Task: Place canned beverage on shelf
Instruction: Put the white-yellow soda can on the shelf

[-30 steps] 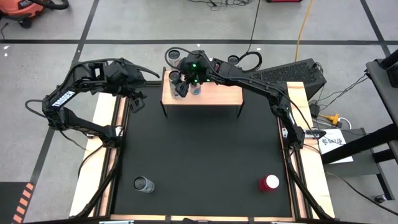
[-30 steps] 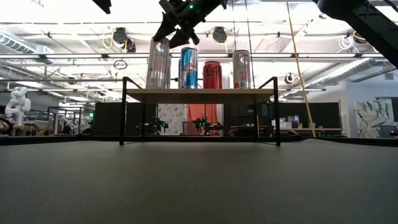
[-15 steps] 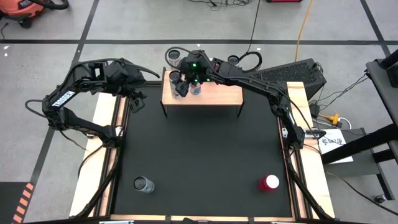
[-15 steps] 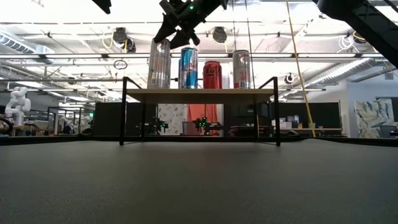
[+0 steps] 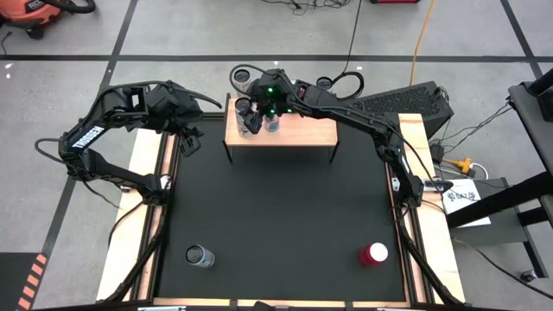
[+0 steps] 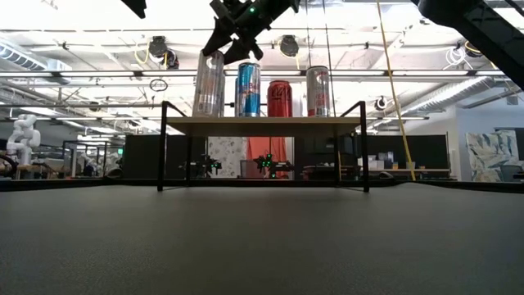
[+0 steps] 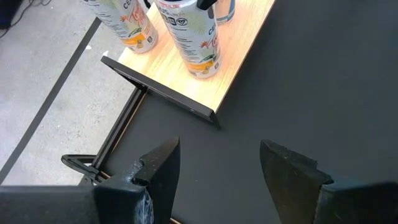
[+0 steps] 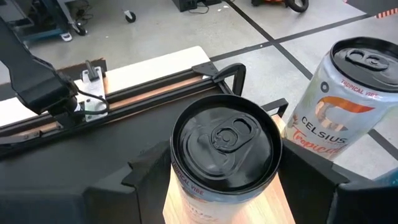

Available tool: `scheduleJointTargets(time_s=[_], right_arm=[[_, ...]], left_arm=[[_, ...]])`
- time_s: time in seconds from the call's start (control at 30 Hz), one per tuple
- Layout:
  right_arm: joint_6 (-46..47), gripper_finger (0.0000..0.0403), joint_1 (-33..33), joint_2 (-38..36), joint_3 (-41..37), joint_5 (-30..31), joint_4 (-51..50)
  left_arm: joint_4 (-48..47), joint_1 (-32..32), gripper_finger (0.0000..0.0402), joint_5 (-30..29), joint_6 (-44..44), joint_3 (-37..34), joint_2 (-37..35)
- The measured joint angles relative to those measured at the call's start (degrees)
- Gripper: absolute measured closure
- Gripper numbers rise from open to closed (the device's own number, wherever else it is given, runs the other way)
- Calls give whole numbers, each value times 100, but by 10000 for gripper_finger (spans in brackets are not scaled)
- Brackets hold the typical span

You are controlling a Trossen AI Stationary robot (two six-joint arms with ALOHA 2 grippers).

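At the far left, the left gripper [image 5: 188, 138] waits off the left end of the small light-wood shelf on thin black legs [image 5: 302, 130]. Its jaws stand apart with nothing between them.

Next along, the right gripper [image 8: 224, 168] reaches over the shelf's left end. Its jaws are part open on either side of a tall white can with orange print and a black top [image 8: 224, 143]. This can stands upright on the wood near the shelf's left edge, so it looks placed and only the release seems left. A second white can of the same print [image 8: 348, 106] stands just beside it. To release well, open the jaws evenly so neither finger drags the can sideways. Then lift straight up until clear of the rims before swinging away, because the neighbouring can is close enough to be clipped.

The count on the shelf is two white printed cans at the left, then a blue can [image 6: 248, 90], a red can [image 6: 279, 98] and a silver can [image 6: 318, 90]. The level view shows four abreast, so one white can probably hides the other.

On the black mat [image 5: 285, 216] covering the bench, two more stand well apart: a grey-topped can [image 5: 200, 256] at the left and a white-topped red can [image 5: 373, 254] at the right.
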Motion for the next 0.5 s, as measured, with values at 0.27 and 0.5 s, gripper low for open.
scheduleJointTargets(time_s=[0.27,0.5], right_arm=[[-48,167,0,0,0,11,-7],[-50,167,0,0,2,16,-55]], left_arm=[[0,-1,185,0,2,0,-1],[0,0,185,0,4,0,-1]])
